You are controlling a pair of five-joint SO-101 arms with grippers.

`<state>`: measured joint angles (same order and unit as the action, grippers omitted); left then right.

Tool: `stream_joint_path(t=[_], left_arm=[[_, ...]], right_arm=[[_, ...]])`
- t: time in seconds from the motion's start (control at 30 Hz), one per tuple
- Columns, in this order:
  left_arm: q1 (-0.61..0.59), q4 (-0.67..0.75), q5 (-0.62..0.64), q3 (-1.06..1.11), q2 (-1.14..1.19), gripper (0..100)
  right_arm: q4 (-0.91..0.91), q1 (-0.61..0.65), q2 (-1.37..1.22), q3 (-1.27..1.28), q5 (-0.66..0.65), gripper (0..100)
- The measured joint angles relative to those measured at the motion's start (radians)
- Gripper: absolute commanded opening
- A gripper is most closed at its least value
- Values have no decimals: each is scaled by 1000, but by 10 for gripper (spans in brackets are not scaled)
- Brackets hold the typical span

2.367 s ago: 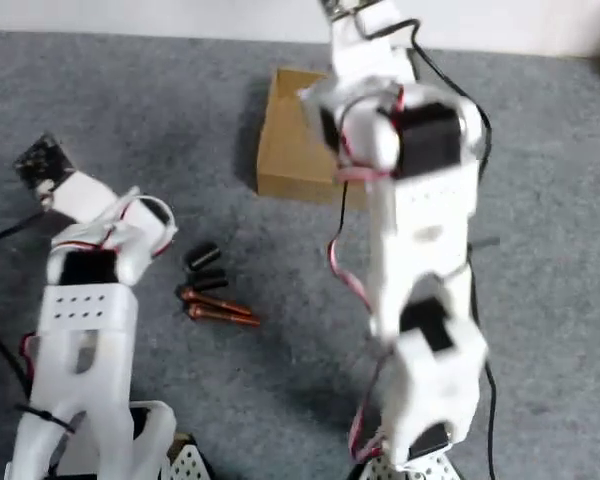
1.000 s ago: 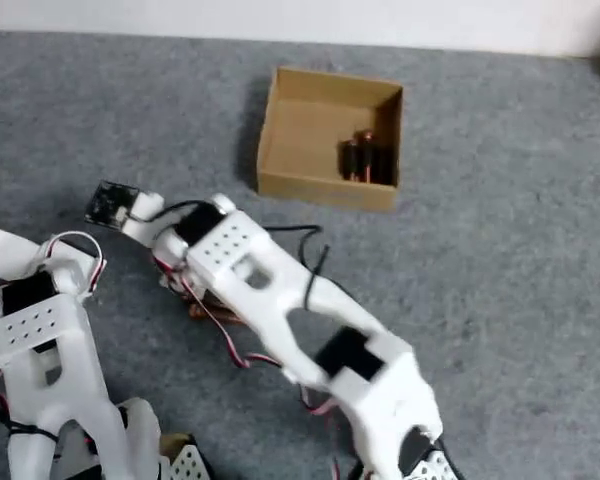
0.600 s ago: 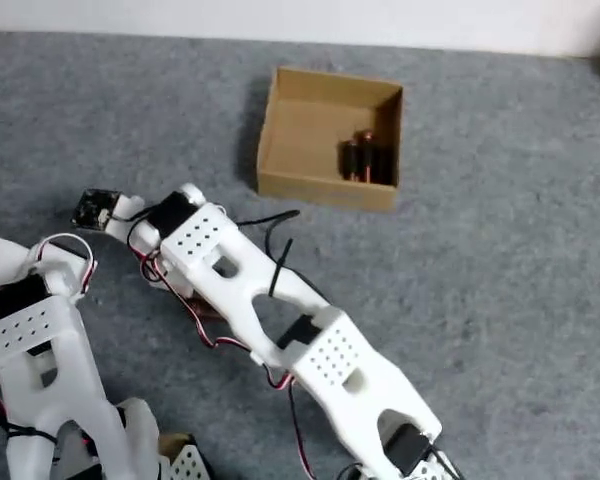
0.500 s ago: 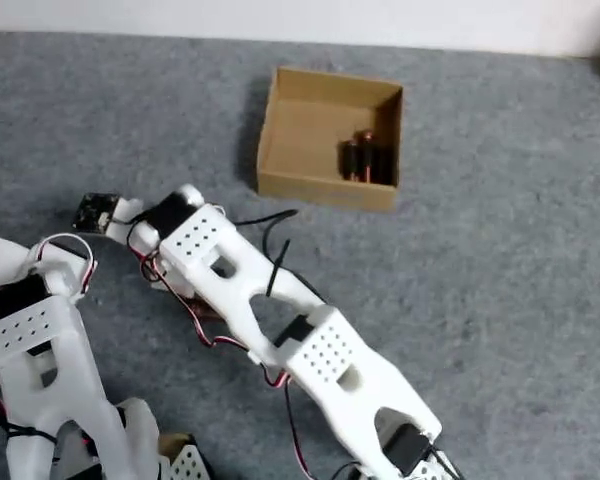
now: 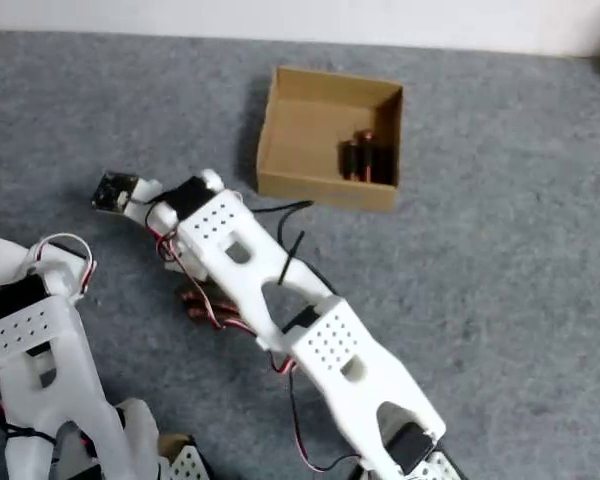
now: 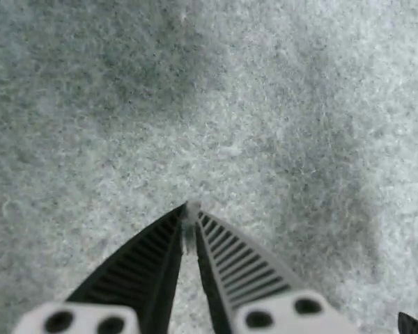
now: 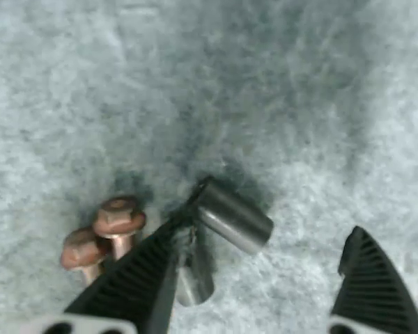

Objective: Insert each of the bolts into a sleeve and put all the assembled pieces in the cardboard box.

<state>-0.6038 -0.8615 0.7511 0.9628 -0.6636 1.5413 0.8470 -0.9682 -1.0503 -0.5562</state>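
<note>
My right gripper is open and hangs low over the loose parts on the grey carpet. A dark sleeve lies between its fingers, close to the left-hand finger. A second sleeve is partly hidden behind that finger. Two copper bolts lie just outside the jaws. In the high view the right arm covers these parts. The cardboard box at the back holds assembled pieces. My left gripper is shut on nothing above bare carpet.
The left arm stands at the front left edge of the table. Red and black cables run along the right arm. Grey carpet stretches open to the right of the box and arms.
The right arm swung from above the box down and left to the loose parts, then shifted slightly back toward the box. The left arm drew away to the left.
</note>
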Motion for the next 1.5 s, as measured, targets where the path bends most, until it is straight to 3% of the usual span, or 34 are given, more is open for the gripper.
stream_joint_path(t=[0.57,0.67,0.77,1.33,1.5], left_arm=[[-2,0,0,0,0,14],[-2,0,0,0,0,14],[-2,0,0,0,0,14],[-2,0,0,0,0,14],[21,0,3,5,0,14]], right_arm=[[-25,-2,-124,-11,0,296],[-25,-2,-124,-11,0,200],[-26,5,-124,-11,-44,5],[-23,17,-129,-18,-60,7],[141,8,-127,-157,-43,7]])
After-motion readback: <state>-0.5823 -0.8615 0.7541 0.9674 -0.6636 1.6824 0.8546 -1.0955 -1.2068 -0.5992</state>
